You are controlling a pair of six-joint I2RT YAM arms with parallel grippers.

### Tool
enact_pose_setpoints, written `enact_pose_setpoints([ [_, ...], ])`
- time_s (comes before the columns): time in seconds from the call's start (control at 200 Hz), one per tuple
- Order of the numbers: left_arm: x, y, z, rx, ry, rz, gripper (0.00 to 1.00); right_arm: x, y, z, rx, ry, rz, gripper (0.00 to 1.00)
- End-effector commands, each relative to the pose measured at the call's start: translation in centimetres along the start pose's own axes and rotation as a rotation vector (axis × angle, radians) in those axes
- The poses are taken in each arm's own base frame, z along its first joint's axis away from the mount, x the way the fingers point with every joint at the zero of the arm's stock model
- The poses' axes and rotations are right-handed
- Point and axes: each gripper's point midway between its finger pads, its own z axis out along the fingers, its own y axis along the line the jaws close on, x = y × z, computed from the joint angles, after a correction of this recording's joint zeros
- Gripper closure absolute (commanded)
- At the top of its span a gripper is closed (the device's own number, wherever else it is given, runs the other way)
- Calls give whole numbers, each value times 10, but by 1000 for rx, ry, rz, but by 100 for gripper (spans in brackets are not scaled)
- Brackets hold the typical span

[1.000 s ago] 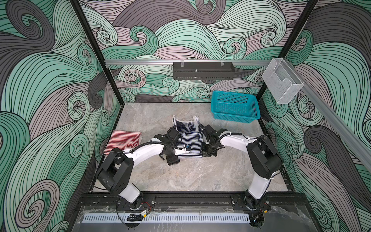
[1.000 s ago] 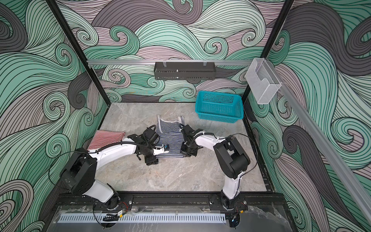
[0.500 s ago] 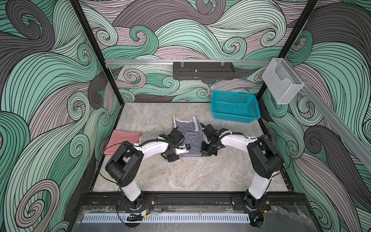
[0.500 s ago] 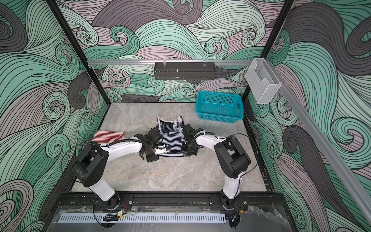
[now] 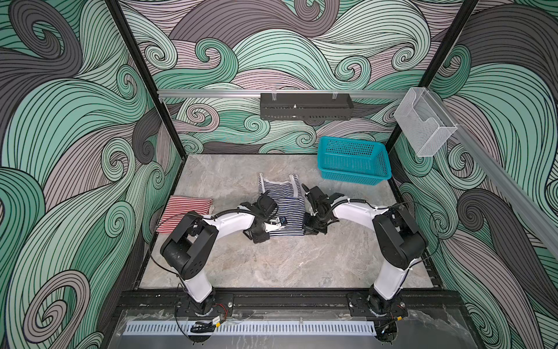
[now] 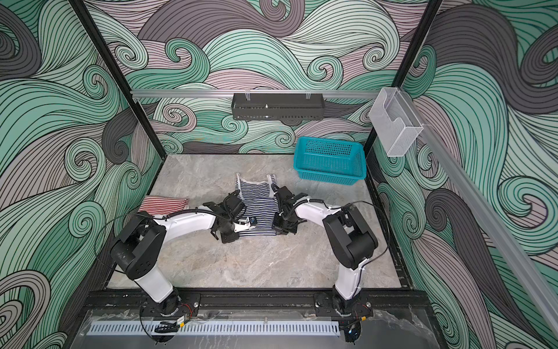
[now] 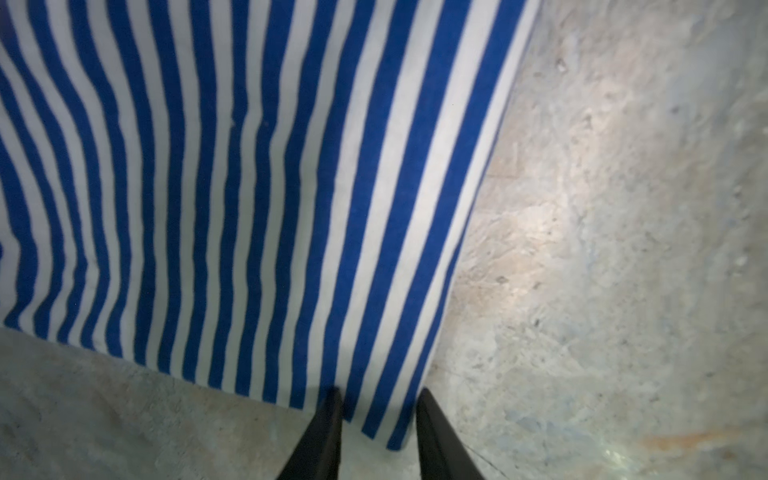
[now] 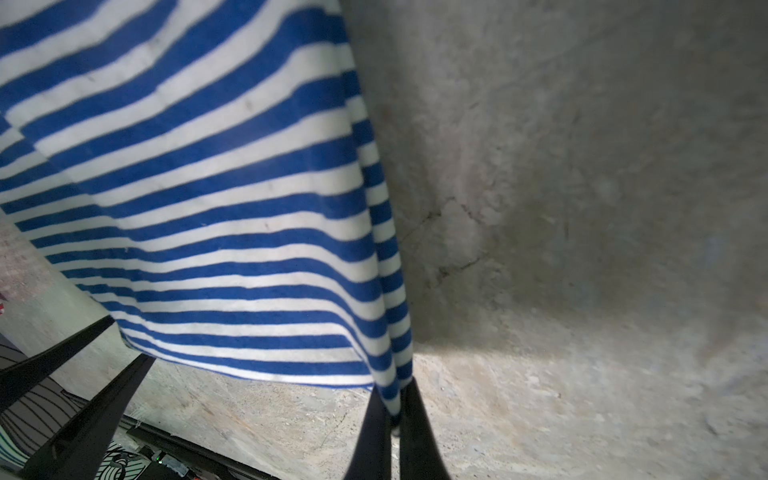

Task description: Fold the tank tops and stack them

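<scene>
The navy-and-white tank top (image 5: 285,205) (image 6: 259,208) lies flat mid-table, straps toward the back wall. My right gripper (image 8: 392,399) (image 5: 314,225) is shut on the hem's right corner, where the striped cloth (image 8: 208,208) bunches between its fingers. My left gripper (image 7: 378,395) (image 5: 271,225) is low at the hem's left corner. Its jaws stand apart, one on each side of the cloth corner (image 7: 386,415), with gaps showing. The red-and-white tank top (image 5: 187,208) (image 6: 164,204) lies folded by the left wall.
A teal mesh basket (image 5: 353,163) (image 6: 329,163) stands at the back right. A black tray (image 5: 305,105) hangs on the back rail and a clear box (image 5: 422,127) on the right rail. Bare grey table (image 5: 287,266) stretches in front of the tops.
My left gripper has slid in to the hem's left corner, and its jaws have narrowed around it. The right gripper has kept its grip and place.
</scene>
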Motion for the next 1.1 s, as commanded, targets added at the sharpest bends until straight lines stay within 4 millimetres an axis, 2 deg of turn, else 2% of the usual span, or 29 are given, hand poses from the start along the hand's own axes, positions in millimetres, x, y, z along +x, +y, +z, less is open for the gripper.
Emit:
enact_pose_setpoints([
  [0.0, -2, -8, 1, 44, 14, 22, 65, -2, 2, -9, -16, -21, -5, 100],
  [0.145, 1, -10, 7, 60, 40, 20, 58, -2, 0, -9, -14, -19, -2, 100],
  [0.325, 6, -7, 16, 47, 79, 25, 60, -4, -1, -12, -16, -27, 0, 100],
  [0.395, 8, -7, 19, 48, 96, 26, 74, -3, -1, -13, -17, -26, 1, 100],
  [0.471, 6, -7, 19, 46, 93, 25, 100, -4, -2, -14, -18, -30, -2, 100],
  [0.551, 4, -10, 16, 54, 81, 32, 100, -4, -1, -17, -23, -37, -9, 100],
  [0.826, -6, -35, -17, 135, 43, 64, 100, 4, 0, -32, -57, -66, -46, 100],
  [0.976, -6, -68, -44, 243, 25, 104, 100, 20, -1, -37, -98, -48, -61, 100],
  [1.096, -3, -98, -63, 313, 31, 136, 100, 38, -4, -49, -132, -43, -63, 100],
])
